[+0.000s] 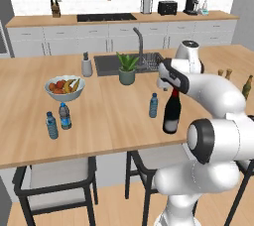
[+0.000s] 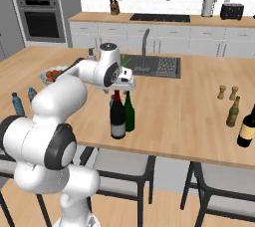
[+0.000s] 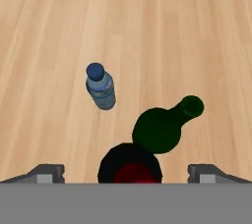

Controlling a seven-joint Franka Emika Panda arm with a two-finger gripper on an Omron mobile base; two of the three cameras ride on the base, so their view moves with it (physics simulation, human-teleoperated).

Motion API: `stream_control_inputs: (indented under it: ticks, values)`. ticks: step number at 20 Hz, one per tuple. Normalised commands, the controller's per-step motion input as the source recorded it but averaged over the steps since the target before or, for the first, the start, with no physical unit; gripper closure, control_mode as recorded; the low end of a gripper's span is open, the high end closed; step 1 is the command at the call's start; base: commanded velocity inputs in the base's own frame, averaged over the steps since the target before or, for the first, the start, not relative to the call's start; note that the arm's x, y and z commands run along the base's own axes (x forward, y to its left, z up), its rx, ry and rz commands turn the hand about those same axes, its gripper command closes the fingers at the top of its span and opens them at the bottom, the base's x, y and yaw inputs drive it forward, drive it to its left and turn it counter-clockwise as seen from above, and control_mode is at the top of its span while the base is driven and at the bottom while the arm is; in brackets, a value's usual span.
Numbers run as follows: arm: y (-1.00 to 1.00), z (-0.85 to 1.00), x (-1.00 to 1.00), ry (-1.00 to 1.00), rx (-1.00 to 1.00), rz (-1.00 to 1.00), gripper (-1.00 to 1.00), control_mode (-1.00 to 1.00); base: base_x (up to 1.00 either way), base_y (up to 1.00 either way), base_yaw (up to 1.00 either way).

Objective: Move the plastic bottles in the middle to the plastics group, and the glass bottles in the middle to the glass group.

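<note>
The fingers (image 3: pixel 126 173) are spread apart, nothing held, above a red-capped dark bottle (image 2: pixel 118 116) (touching the green wine bottle (image 2: pixel 129 112)); either could be toppled.

Two base views flank the arm, sharing the island counter (image 1: pixel 114 121); the hand view looks straight down, close.

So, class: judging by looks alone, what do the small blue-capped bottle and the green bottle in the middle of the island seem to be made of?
Small bottle: probably thin clear plastic, pale bluish and see-through, with a blue screw cap and a ribbed-looking body.
Green bottle: likely glass, dark, smooth and glossy, with a long slim neck like a wine bottle. Rendered images leave both open.
</note>
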Motion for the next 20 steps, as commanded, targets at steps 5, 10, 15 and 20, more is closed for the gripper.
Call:
stream_control_inputs:
  ticks: [5, 10, 15, 20]
  values:
    - [-0.08, -0.25, 0.05, 0.0, 0.0, -0.03, -1.0, -1.0, 0.0, 0.0, 0.0]
    - [-0.02, -0.26, -0.02, -0.01, 0.0, -0.06, -1.0, -1.0, 0.0, 0.0, 0.0]
    - [0.0, -0.37, -0.04, 0.0, -0.01, -0.1, 1.0, -1.0, 0.0, 0.0, 0.0]
    - [0.0, -0.31, -0.21, 0.0, 0.0, -0.16, 1.0, -1.0, 0.0, 0.0, 0.0]
